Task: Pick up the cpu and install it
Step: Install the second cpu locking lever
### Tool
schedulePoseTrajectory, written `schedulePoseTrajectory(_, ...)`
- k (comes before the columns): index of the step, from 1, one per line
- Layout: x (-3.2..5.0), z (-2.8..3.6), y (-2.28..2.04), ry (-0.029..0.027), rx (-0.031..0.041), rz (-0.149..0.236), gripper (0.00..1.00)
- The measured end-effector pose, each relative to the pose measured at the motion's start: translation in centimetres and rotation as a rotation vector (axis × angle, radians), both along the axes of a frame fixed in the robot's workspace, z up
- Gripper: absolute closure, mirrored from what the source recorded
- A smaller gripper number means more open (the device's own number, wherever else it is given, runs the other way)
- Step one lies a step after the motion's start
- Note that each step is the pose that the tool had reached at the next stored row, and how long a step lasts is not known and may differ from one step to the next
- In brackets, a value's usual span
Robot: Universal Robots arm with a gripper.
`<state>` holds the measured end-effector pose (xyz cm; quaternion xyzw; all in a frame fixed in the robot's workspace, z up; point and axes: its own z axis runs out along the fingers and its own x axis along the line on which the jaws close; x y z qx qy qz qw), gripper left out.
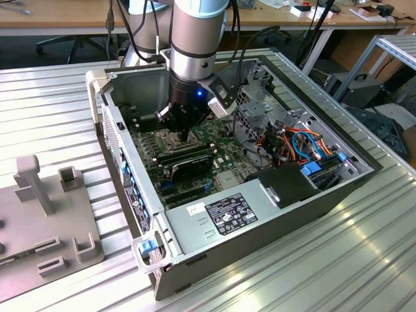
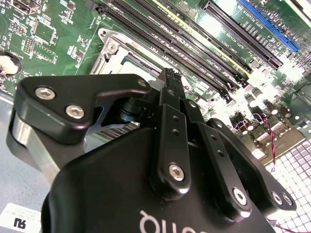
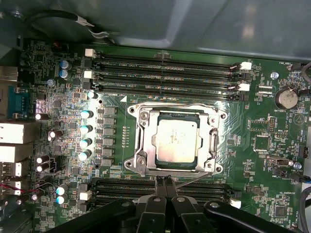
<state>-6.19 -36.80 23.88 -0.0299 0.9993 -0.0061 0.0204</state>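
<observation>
Stood on the ribbed counter (image 1: 364, 260), the open computer case (image 1: 273, 214), walls rising on every side and cables crowding the exterior view's right. Inside, the green motherboard (image 3: 272, 160), memory slots (image 3: 165, 73) running just beside the socket frame (image 3: 138, 141) on two sides. Seated already in that socket, the cpu (image 3: 175, 140), flat and square, so placing looked done, while the frame appeared closed down over it. Hovered just above the board, the hand (image 3: 164, 182), fingertips (image 3: 160, 180) pressed together, holding nothing, little room to either side.
</observation>
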Motion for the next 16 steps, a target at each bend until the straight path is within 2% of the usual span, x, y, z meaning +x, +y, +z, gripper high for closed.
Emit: schedulePoseTrajectory(16,0.0,-0.06,0.0,0.0,0.0,0.0,0.89)
